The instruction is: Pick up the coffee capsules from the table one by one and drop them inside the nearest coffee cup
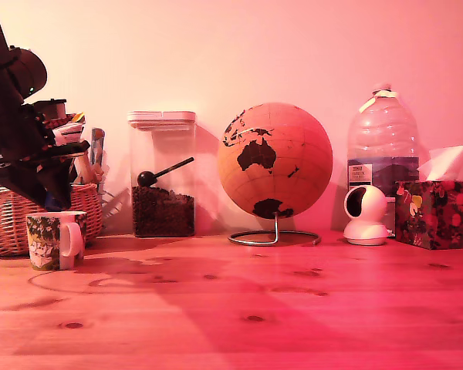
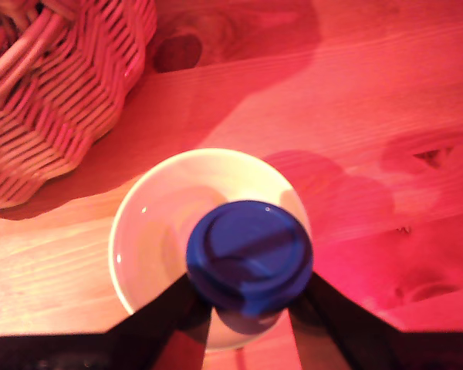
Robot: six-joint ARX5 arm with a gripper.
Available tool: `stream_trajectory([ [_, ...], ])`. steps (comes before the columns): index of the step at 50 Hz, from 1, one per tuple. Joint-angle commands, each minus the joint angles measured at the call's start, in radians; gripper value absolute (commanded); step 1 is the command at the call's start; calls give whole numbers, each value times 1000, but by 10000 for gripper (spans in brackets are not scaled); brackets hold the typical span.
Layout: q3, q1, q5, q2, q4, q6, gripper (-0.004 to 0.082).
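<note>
The coffee capsule (image 2: 249, 257), dark blue, was pinched between the two black fingers (image 2: 174, 308) of the gripper (image 2: 249, 304) and hung directly above the open mouth of the coffee cup (image 2: 150, 231). In the exterior view, the gripper (image 1: 52, 202) sat just over the cup (image 1: 55, 240) at the exterior view's left. The cup stood on the table (image 1: 293, 308), just in front of a wicker basket (image 1: 8, 220).

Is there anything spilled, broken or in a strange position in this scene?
Nothing stands out. The gripper holds the blue capsule above the open mug, which stands upright on the table beside the wicker basket. No spill shows.
</note>
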Motion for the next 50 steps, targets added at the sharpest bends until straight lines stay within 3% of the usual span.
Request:
stream_trajectory([
  [1, 12, 3, -6, 11, 6, -2, 256],
  [6, 12, 8, -14, 11, 5, -4, 646],
  [9, 12, 9, -19, 10, 4, -5, 803],
  [27, 12, 10, -18, -36, -21, -2, 775],
  [30, 12, 10, -17, -62, -41, -2, 734],
  [34, 11, 10, -16, -100, -72, -2, 586],
  [38, 11, 10, -6, -139, -96, -2, 329],
  [43, 10, 10, 41, -187, -120, -2, -4],
  [44, 8, 10, 52, -196, -123, -2, -34],
  [50, -26, 10, 69, -258, -107, -2, -14],
])
